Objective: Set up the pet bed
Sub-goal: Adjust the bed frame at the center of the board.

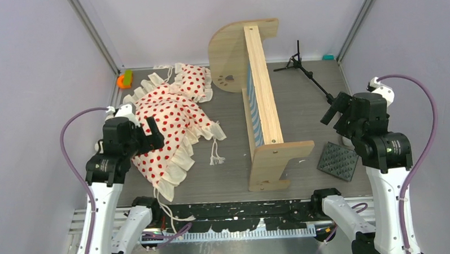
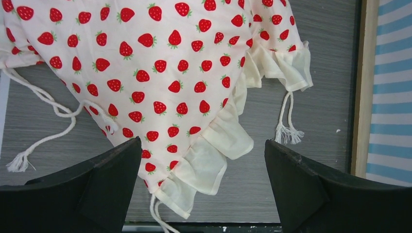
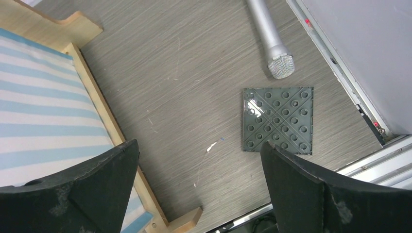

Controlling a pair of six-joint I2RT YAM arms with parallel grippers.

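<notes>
- The pet bed frame (image 1: pixel 264 103) is lying tipped on its side at the middle of the table. Its long axis is running almost 12-to-6 in the overhead view.
- The rounded tops of its end boards are pointing toward 9 o'clock and the notched feet toward 3 o'clock. Righting it therefore looks like a roll toward 3 o'clock.
- The striped mattress (image 3: pixel 43 107) is sitting inside the frame and is showing at the 9 o'clock edge of the right wrist view.
- The ruffled bedding (image 1: pixel 174 126) is lying crumpled on the table at 9 o'clock from the frame, apart from it. A matching pillow (image 1: pixel 194 80) is lying at its 12 o'clock end.
- The left gripper (image 2: pixel 201 143) is hanging directly over the near part of the bedding with its jaws spread wide and holding nothing. From it the frame is lying at 3 o'clock, past the bedding's ruffled edge.
- The right gripper (image 3: pixel 199 144) is also standing spread and empty, hovering over bare table. The frame's side rail is lying at its 9 o'clock and the dark studded mat (image 3: pixel 278 120) at its 6 o'clock.
- The right arm is sitting nearer the frame, on its feet side. I judge it better placed to pull the frame upright, while the left is poised for the bedding.
</notes>
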